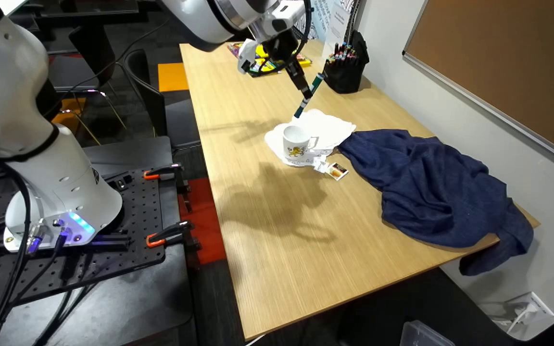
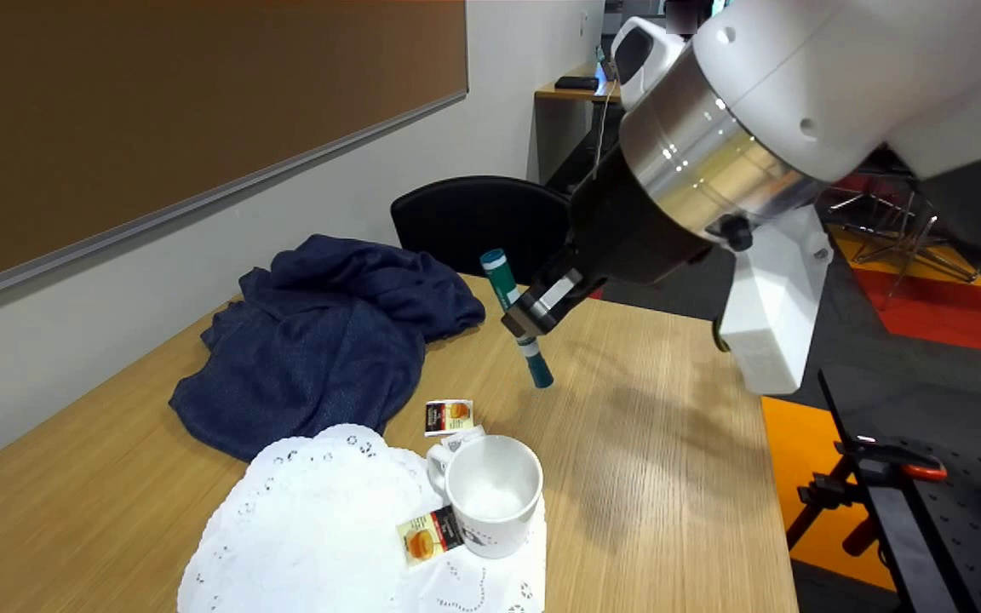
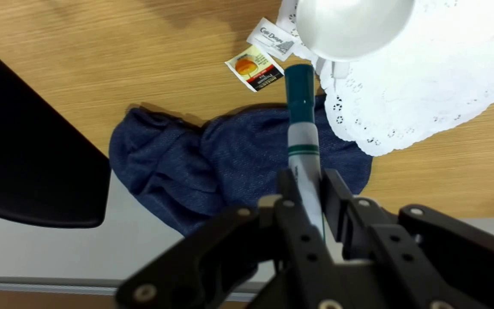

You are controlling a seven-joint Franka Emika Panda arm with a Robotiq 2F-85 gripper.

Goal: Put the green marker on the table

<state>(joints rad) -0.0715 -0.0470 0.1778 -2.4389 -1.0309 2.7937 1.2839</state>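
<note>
My gripper (image 1: 308, 94) is shut on the green marker (image 1: 316, 82) and holds it tilted in the air above the table (image 1: 267, 259). In an exterior view the marker (image 2: 501, 277) shows a green body with white bands, and the gripper (image 2: 528, 318) grips it near its middle. In the wrist view the marker (image 3: 302, 133) points up the picture from between the fingertips (image 3: 306, 182). It has a dark teal end and a white section with green stripes. Its rear part is partly hidden by the fingers. The table (image 2: 678, 519) shows below it, with a gap between.
A white cup (image 1: 296, 139) stands on a white lace doily (image 2: 303, 519). Small tea packets (image 1: 336, 171) lie beside it. A crumpled dark blue cloth (image 1: 440, 187) covers the wall side of the table. A black case of markers (image 1: 344, 74) stands further along, near the wall.
</note>
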